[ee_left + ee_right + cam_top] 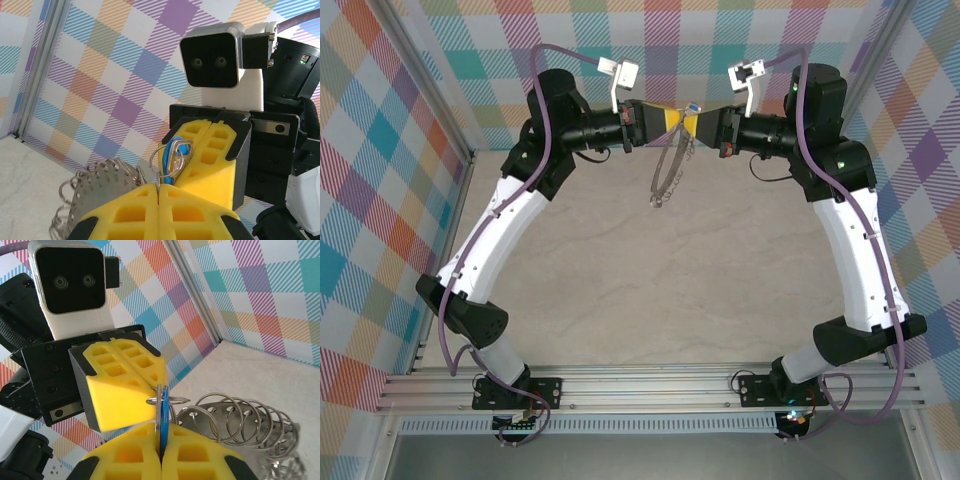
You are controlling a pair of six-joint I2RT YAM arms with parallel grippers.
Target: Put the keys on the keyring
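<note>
Overhead view with two wrist views. The left hand [672,121] and the right hand [703,123] met fingertip to fingertip at the 12 o'clock end of the tabletop [720,270], held up above it and just in front of the checked rear wall [660,40]. The left hand's yellow fingers [125,210] were pressed together on the keyring [100,187], with a thin wire of the hoop emerging from the seam between them. The hoop and its row of small silvery loops hung from the grip toward 7 o'clock. Whether its lowest loops touched the tabletop could not be told. The right hand's fingers [200,455] were likewise clamped together, gripping the key [162,415] by its blue head. The key stood on edge between the two sets of fingertips, touching a wire loop at the left hand's tip. The side walls stood well apart from both forearms, at 9 and 3 o'clock. Between the two arched arms, marbled tabletop ran from beneath the hands toward 6 o'clock as far as the base rail [650,385]. The tightest clearance lay at 12 o'clock, between the wrist cameras and the rear wall.
</note>
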